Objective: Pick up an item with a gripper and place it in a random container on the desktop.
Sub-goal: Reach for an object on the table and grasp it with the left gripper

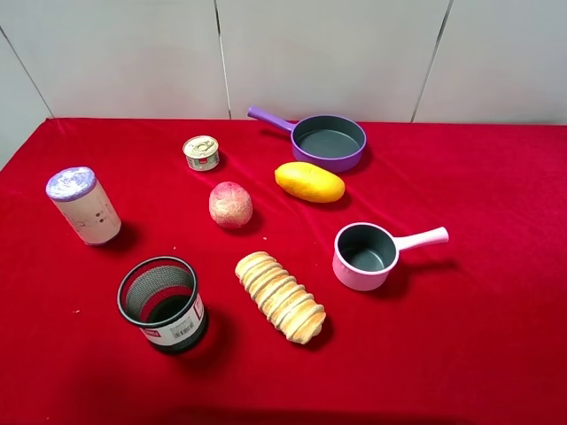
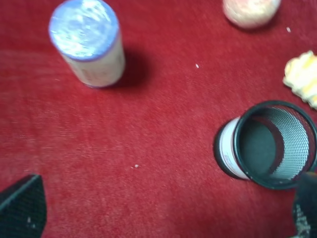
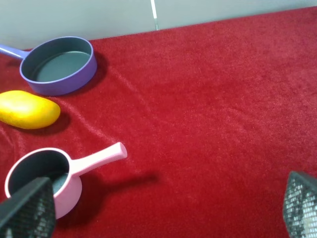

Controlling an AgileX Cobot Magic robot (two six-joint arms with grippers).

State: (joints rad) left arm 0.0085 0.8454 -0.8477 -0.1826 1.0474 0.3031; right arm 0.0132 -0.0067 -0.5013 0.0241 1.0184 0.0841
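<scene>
peach [image 1: 230, 204] on red cloth [image 1: 478, 345], pink saucepan [image 1: 364, 258] apart

The desktop [image 1: 496, 336], covered in red cloth, carries eight separate objects: purple pan [image 1: 329, 142] and tin can [image 1: 201, 152] at the rear; mango [image 1: 309, 181], round fruit [image 1: 230, 204] and lidded canister [image 1: 83, 205] mid-table; pink saucepan [image 1: 366, 256], bread loaf [image 1: 280, 296] and black mesh cup [image 1: 163, 304] at the front.

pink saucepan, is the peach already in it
No, the pink saucepan shows a bare dark inside, and the peach lies on the red cloth apart from it.
</scene>
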